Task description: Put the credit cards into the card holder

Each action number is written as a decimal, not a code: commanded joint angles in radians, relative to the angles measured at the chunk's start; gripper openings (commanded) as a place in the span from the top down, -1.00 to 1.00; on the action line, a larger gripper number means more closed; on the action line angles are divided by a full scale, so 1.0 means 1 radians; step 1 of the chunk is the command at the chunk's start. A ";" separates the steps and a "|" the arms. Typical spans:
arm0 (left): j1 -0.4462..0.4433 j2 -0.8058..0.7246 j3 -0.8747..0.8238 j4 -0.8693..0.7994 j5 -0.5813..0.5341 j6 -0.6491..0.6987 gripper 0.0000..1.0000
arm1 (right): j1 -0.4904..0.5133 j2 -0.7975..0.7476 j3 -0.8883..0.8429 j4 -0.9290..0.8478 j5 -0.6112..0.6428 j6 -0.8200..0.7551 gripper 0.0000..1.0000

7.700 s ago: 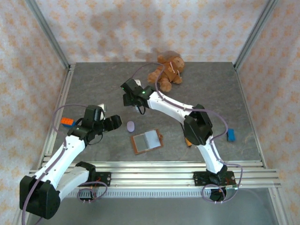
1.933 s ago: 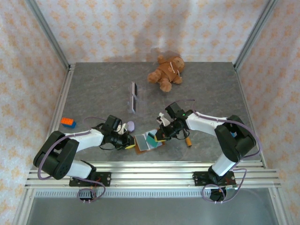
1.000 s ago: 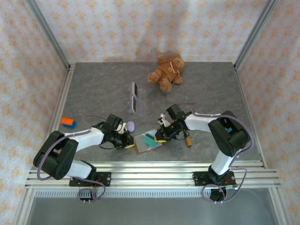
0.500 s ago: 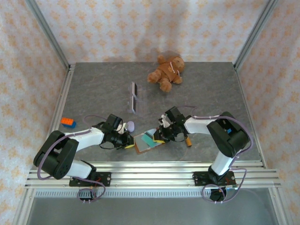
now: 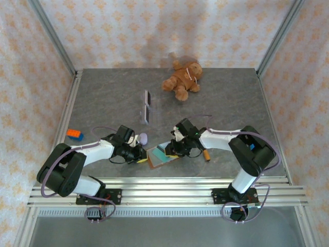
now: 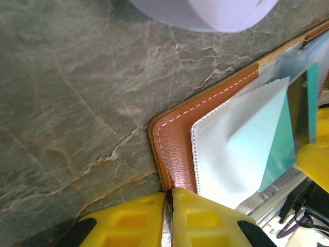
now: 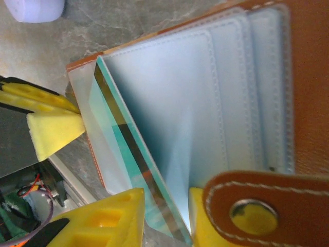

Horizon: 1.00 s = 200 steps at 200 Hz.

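Card holder: the brown leather card holder (image 5: pixel 160 157) lies open on the bench (image 5: pixel 231 103), near the front edge, between the 2 grippers.
Left gripper: the left gripper (image 5: pixel 140 155) is closed on the card holder's left edge.
Right gripper: the right gripper (image 5: pixel 173 149) has 1 yellow finger on either side of the teal credit card (image 5: pixel 163 152). Whether it presses the card or merely flanks it, I cannot tell.
Teal credit card: it is tilted up on edge over the card holder's left half. One end sits behind a translucent flap and the other lies between the right gripper's fingers.
Top view adds: both arms lie low, with their white forearms reaching inward from left and right to meet at the card holder. 2 other credit cards (image 5: pixel 146 115) rest well beyond it, mid-bench. A teddy bear (image 5: pixel 182 80) lies at the far side, a purple lump (image 5: pixel 143 138) just past the left gripper, and an orange-and-blue brick (image 5: pixel 74 135) by the left rail.
Left wrist view adds: the left gripper's yellow fingers (image 6: pixel 205 221) meet at the brown corner with its white stitching, and the card's teal shows through the pale pocket.
Right wrist view adds: a dark stripe runs along the card. There are stacked pale pockets, and the snap-button tab (image 7: pixel 252 206) is beside 1 finger.
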 commanded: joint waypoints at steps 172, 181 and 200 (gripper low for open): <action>-0.005 0.042 -0.033 0.041 -0.060 -0.018 0.72 | 0.007 0.011 -0.002 0.073 0.031 0.048 0.95; -0.005 0.041 -0.039 0.052 -0.061 -0.026 0.72 | 0.009 0.010 -0.013 0.089 0.021 0.060 0.95; -0.005 0.037 -0.048 0.066 -0.065 -0.040 0.72 | 0.014 0.000 -0.030 0.098 0.012 0.069 0.94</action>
